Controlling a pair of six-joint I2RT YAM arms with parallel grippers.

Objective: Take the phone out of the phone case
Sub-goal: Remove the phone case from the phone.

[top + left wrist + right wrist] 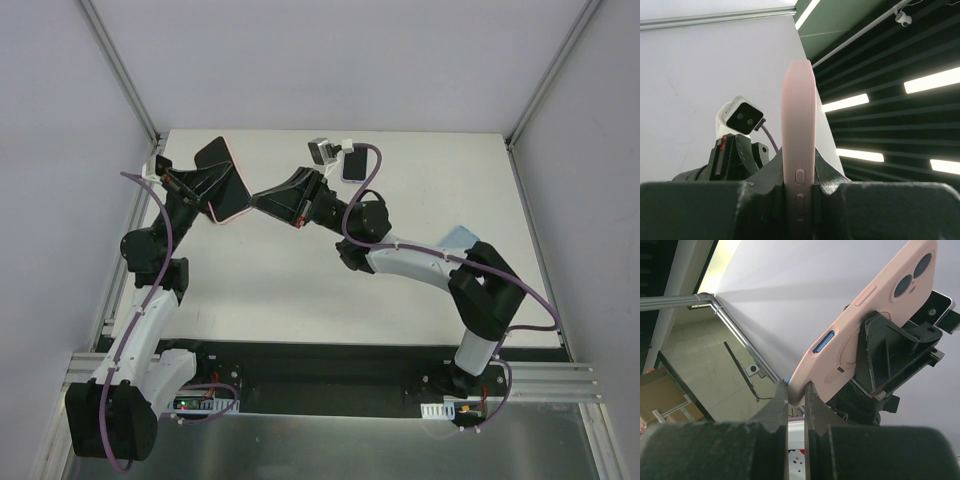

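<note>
Over the table, raised left gripper clamps the phone case; right gripper, closed, meets its corner.

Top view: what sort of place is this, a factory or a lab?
Likely a robotics lab test cell: a white table boxed in by white panels on metal framing, with strip lights overhead.
</note>
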